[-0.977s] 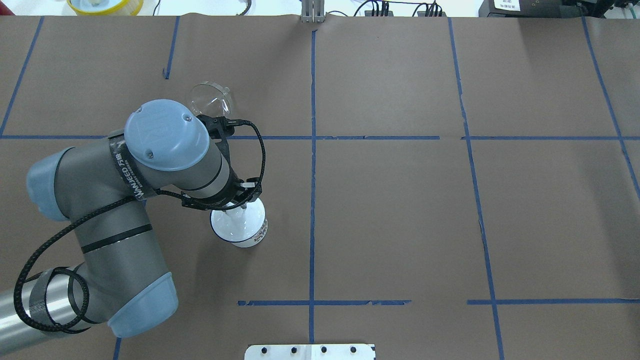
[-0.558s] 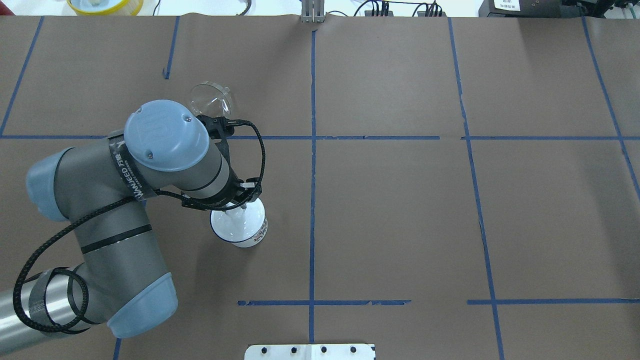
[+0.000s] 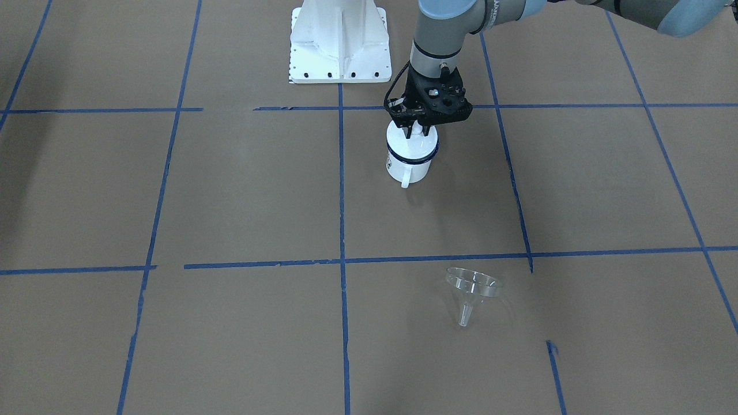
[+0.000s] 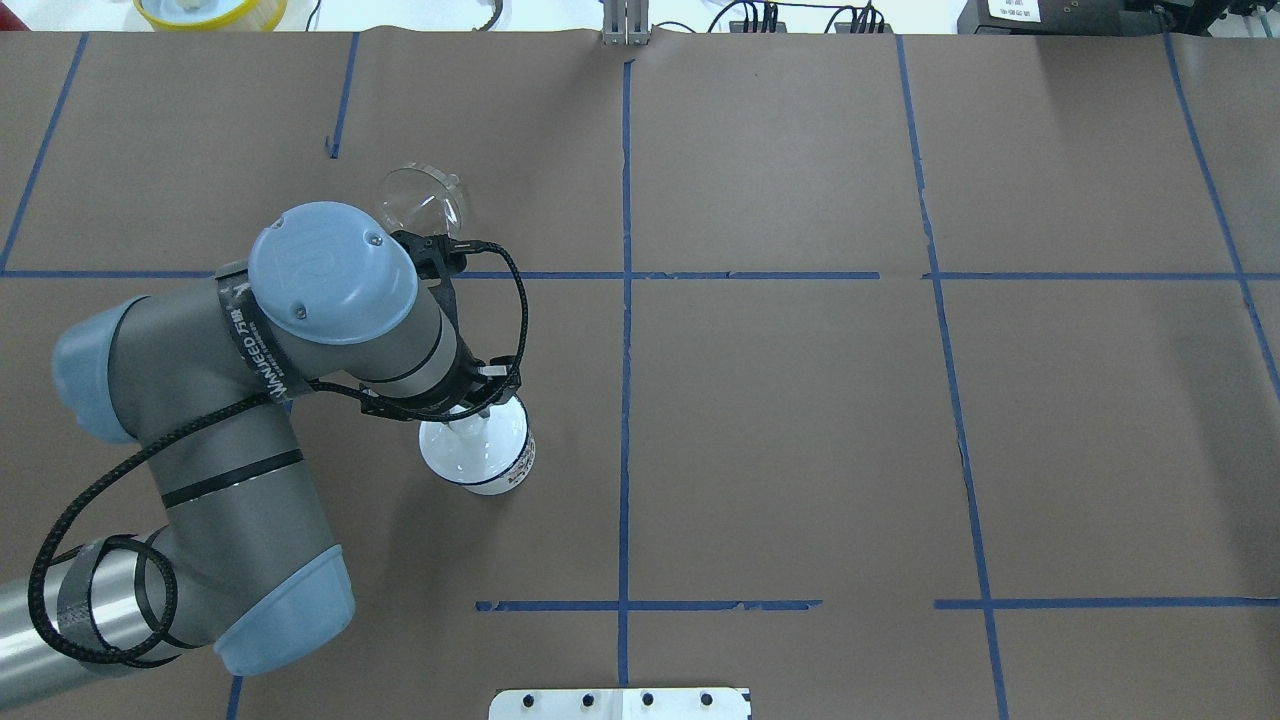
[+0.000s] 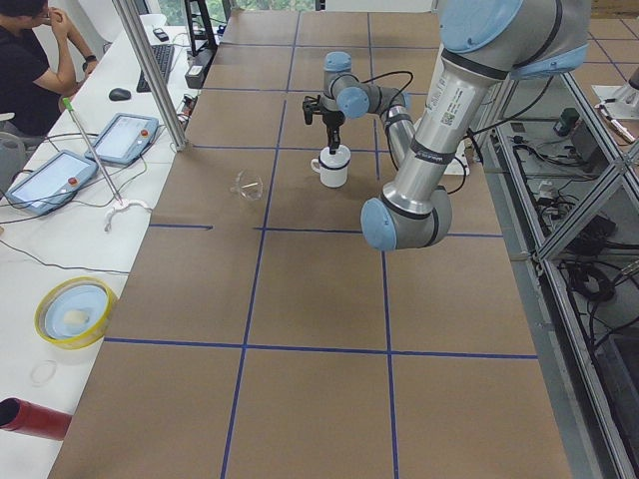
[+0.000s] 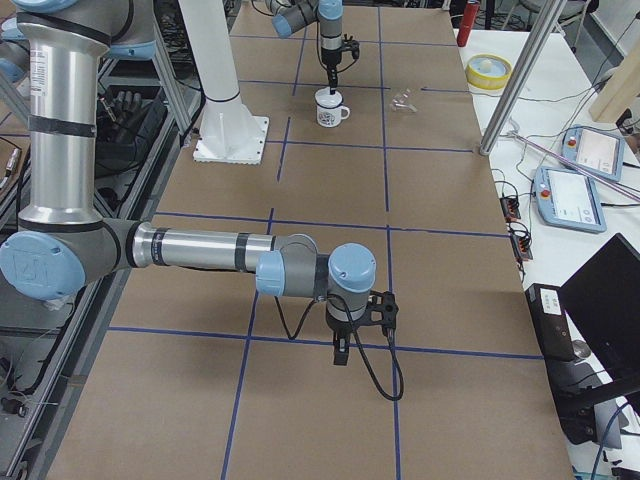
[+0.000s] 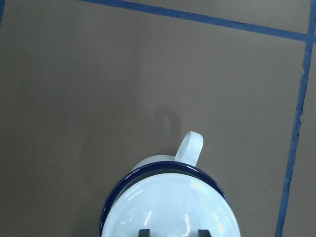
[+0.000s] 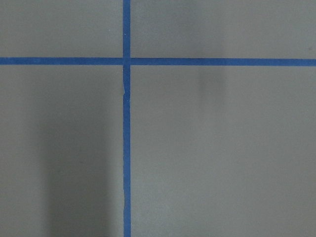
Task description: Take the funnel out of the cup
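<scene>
- left gripper point(image 3: 417, 131): pointing straight down over the mouth of the cup. fingertips point(image 7: 143, 232) hold the cup's white lid by its top.
- cup point(image 3: 409, 158): white, dark blue rim, upright on the table, directly under the fingers. its handle point(image 7: 189, 147) points away from the robot's base. no funnel in it.
- brown paper cover point(image 4: 780, 420): lies under the cup, marked into a grid by blue tape lines point(image 8: 126, 148).
- funnel point(image 3: 473, 287): clear, lying on its side on the paper. well apart from the fingers and the cup, on the side away from the robot's base and a little toward the robot's left. nothing touches it.
- right gripper point(image 6: 341, 352): far from the cup and pointing down above a crossing of tape lines. cannot tell how far its fingers are parted.
</scene>
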Controlling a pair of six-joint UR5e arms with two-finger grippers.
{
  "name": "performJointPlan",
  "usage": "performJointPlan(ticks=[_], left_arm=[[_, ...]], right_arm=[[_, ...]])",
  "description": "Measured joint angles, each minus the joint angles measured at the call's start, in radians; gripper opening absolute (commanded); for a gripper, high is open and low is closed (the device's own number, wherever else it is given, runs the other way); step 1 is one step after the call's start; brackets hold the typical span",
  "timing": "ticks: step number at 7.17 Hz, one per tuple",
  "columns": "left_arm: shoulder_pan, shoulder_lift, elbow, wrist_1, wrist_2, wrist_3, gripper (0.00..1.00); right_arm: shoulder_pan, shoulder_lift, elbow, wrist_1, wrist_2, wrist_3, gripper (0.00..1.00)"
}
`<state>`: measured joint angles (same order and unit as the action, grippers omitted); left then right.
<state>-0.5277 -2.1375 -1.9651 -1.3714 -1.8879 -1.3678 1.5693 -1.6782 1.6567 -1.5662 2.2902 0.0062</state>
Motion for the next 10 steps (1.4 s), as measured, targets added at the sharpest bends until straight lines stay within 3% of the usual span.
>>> performJointPlan(ticks=[1, 2, 3, 10], left_arm=[[0.0, 0.0, 0.0, 0.0, 0.0, 0.001, 0.0], [0.0, 0.001, 0.0, 0.0, 0.0, 0.001, 0.4], [0.0, 0.001, 0.001, 0.0, -0.001, 0.0, 0.99], [-0.006, 0.004, -0.022, -0.001, 0.003, 0.006, 1.0]], right_arm=[[0.0, 0.0, 0.0, 0.0, 0.0, 0.0, 1.0], [0.0, 0.0, 0.0, 0.0, 0.0, 0.0, 1.0], [0.0, 0.0, 0.0, 0.0, 0.0, 0.0, 1.0], [0.0, 0.0, 0.0, 0.0, 0.0, 0.0, 1.0]])
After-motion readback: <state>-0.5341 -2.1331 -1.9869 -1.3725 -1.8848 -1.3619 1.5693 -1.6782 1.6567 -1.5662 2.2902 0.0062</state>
